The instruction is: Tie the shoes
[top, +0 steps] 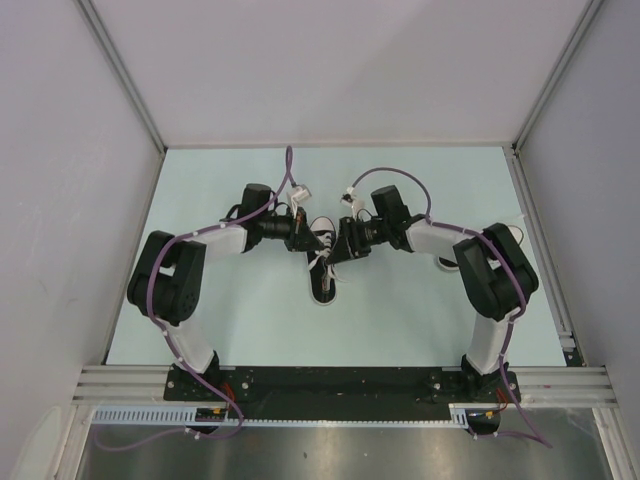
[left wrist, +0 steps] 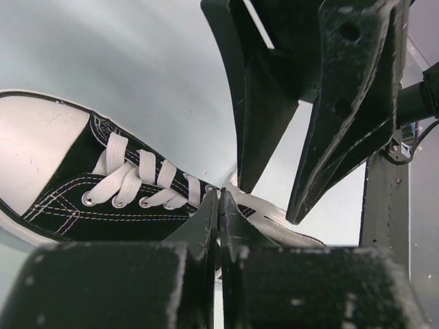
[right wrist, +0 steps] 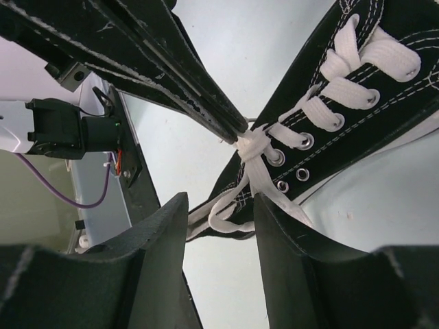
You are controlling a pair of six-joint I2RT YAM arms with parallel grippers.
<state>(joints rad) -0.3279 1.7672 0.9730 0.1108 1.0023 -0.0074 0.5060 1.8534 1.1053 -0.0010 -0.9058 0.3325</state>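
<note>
over the shoe [left wrist: 68, 205] the left claw [left wrist: 218, 203] pinches its lace [right wrist: 252, 145] while the right claw [right wrist: 219, 203] hangs released.

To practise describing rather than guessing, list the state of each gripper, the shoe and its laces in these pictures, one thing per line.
left gripper: jaws shut, pinching the laces where they gather.
right gripper: jaws open, loose lace strands showing between them.
shoe: laced up, not tied.
laces: bunched at one point, no bow.

10 o'clock of sneaker [top: 322, 288]: left gripper [top: 312, 250] blocks, pinching laces [right wrist: 252, 154].
2 o'clock: right gripper [top: 337, 256] blocks.
6 o'clock: bare table [top: 380, 325].
</note>
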